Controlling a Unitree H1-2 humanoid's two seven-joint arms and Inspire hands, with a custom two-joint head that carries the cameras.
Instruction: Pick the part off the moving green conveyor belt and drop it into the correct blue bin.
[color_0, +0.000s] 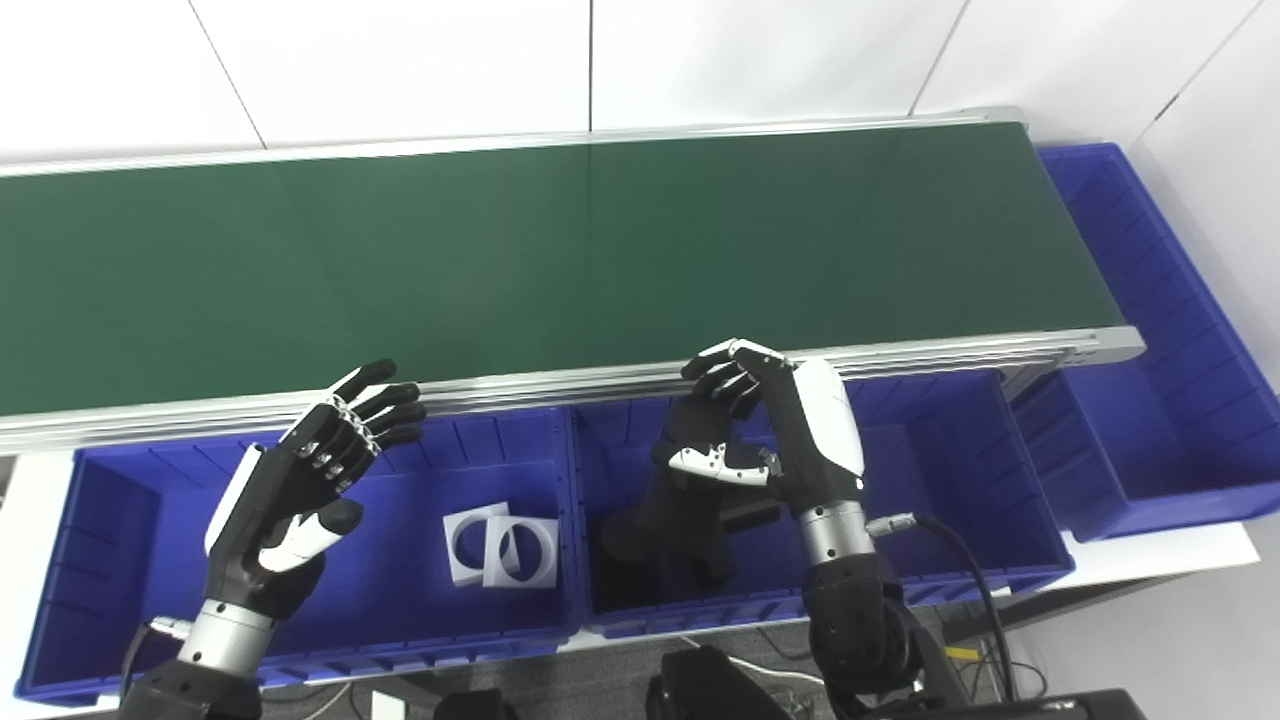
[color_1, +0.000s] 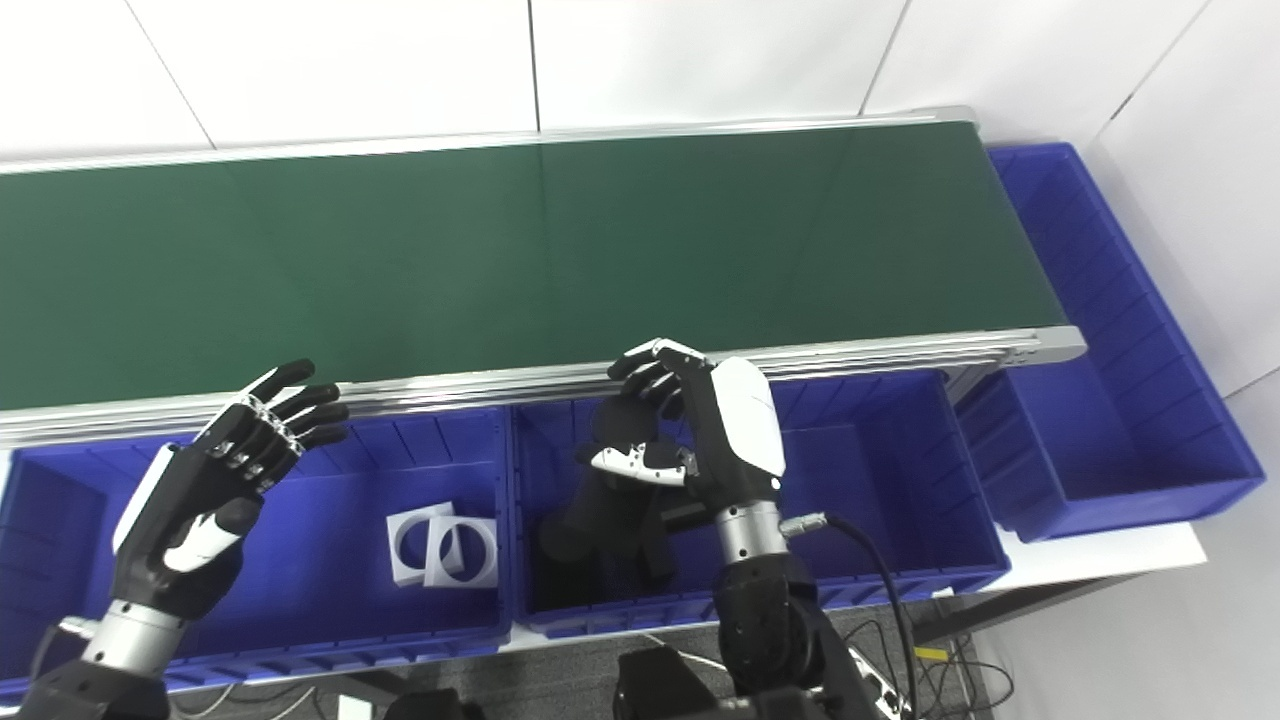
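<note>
1. The green belt (color_0: 560, 260) shows no part anywhere on its visible length.
2. The right hand (color_0: 770, 430) hangs over the middle blue bin (color_0: 960, 470), just inside the belt's near rail. Its fingers are curled around a dark part (color_0: 690, 430), thumb set across the front. I judge the pick to be done.
3. More dark parts (color_0: 650, 530) lie on the floor of that bin, below the hand. Whether the held part touches them cannot be told, as black blends into black.
4. The left hand (color_0: 300, 480) hovers over the left blue bin (color_0: 120, 520) with fingers spread, holding nothing.
5. 2 white square pieces with round holes (color_0: 502, 545) lie overlapping on the floor of the left bin, near its right wall.
6. A third blue bin (color_0: 1180, 400) stands at the belt's right end. No part is visible in it.
7. Judgement: dark parts belong in the middle bin and white ones in the left, so the hand is over the correct bin. What remains is the release; the drop is not yet made.
</note>
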